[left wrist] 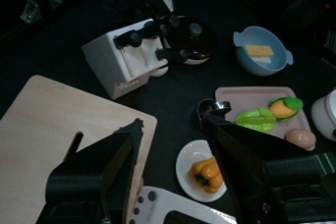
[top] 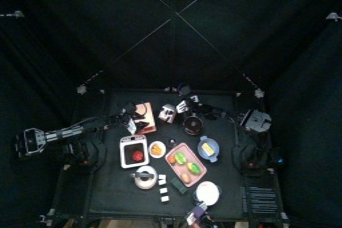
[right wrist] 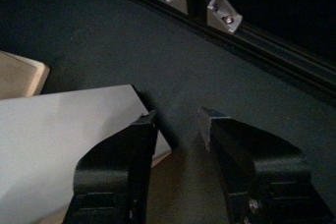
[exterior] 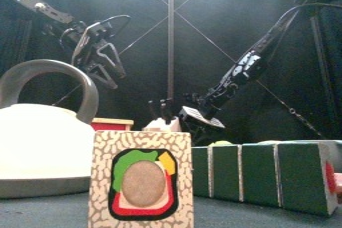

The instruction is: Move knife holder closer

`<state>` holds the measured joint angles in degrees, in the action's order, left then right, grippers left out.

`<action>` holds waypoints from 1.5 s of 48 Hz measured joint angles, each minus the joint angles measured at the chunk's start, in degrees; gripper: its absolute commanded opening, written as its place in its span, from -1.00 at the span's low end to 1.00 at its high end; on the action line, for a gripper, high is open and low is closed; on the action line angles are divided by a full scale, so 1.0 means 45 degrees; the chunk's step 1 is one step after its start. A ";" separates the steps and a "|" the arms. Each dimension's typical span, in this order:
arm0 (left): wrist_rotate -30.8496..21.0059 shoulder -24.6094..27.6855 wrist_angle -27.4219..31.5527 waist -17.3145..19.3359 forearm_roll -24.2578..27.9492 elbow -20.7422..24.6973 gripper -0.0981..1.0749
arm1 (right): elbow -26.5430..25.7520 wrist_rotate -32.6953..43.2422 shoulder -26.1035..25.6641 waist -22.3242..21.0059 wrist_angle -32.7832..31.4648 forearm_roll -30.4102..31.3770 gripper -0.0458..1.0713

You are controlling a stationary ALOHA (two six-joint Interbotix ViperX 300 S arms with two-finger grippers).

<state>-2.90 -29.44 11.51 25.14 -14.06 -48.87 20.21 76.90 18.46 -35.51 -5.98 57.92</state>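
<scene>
Knife holder (left wrist: 132, 56): white block, dark handles in its top, stood at the table's far side beside a wooden board (left wrist: 73, 130).
Left gripper (left wrist: 178, 159): jaws stood wide apart, hovering above the board, holding nothing.
Right gripper (right wrist: 180, 135): jaws apart, straddling the white block's edge at the table's far side.
Writing: none legible anywhere.
Nearby: blue bowl (left wrist: 262, 51), pink tray (left wrist: 256, 105), white kettle (exterior: 40, 137).

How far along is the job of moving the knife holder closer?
Nothing looks done: the knife holder stands ungripped beside a dark lidded pot. In hand: the right gripper, fingers open, is beside a pale surface; the left gripper hovers open. Left: grasping the holder and pulling it closer.
</scene>
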 measured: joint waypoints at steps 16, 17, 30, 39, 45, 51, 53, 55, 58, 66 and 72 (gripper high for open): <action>0.0000 0.0000 0.0000 0.0000 -0.0020 0.0000 0.66 | -0.0117 0.0000 0.0547 -0.0020 0.0801 -0.0273 0.43; 0.0000 -0.0020 0.0000 0.0000 -0.0020 0.0000 0.66 | -0.0098 0.0020 0.0547 -0.0020 0.0859 -0.0273 0.43; 0.0000 0.0000 0.0000 0.0000 -0.0020 -0.0176 0.66 | 0.0215 0.0020 0.0547 0.0254 0.1152 0.0098 0.43; 0.0000 -0.0020 -0.0020 0.0000 -0.0039 -0.0176 0.66 | 0.0195 0.0020 0.0547 0.0605 0.1074 0.0254 0.43; 0.0000 -0.0020 -0.0020 0.0000 -0.0039 -0.0176 0.66 | 0.0020 0.0020 0.0547 0.0605 0.0898 0.0137 0.43; 0.0000 0.0000 -0.0020 0.0000 -0.0039 -0.0176 0.66 | -0.0234 0.0039 0.0547 0.0391 0.1035 0.0293 0.43; 0.0000 -0.0020 -0.0020 0.0000 -0.0039 -0.0176 0.66 | -0.0273 0.0020 0.0547 0.0371 0.1172 0.0332 0.43; 0.0000 -0.0020 0.0000 0.0000 -0.0039 -0.0176 0.66 | -0.0313 0.0020 0.0547 0.0352 0.1367 0.0371 0.43; 0.0000 0.0000 0.0000 0.0000 -0.0039 -0.0195 0.66 | -0.0313 0.0020 0.0547 0.0332 0.1660 0.0371 0.43; 0.0000 -0.0020 -0.0020 -0.0020 -0.0039 -0.0254 0.66 | -0.0195 0.0020 0.0547 0.0352 0.1973 0.0332 0.43; 0.0000 0.0000 -0.0020 -0.0039 -0.0039 -0.0313 0.66 | 0.0000 0.0039 0.0547 0.0488 0.1992 0.0352 0.43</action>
<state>-2.90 -29.44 11.43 24.96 -14.24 -50.27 20.21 77.08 20.92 -33.31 2.99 59.50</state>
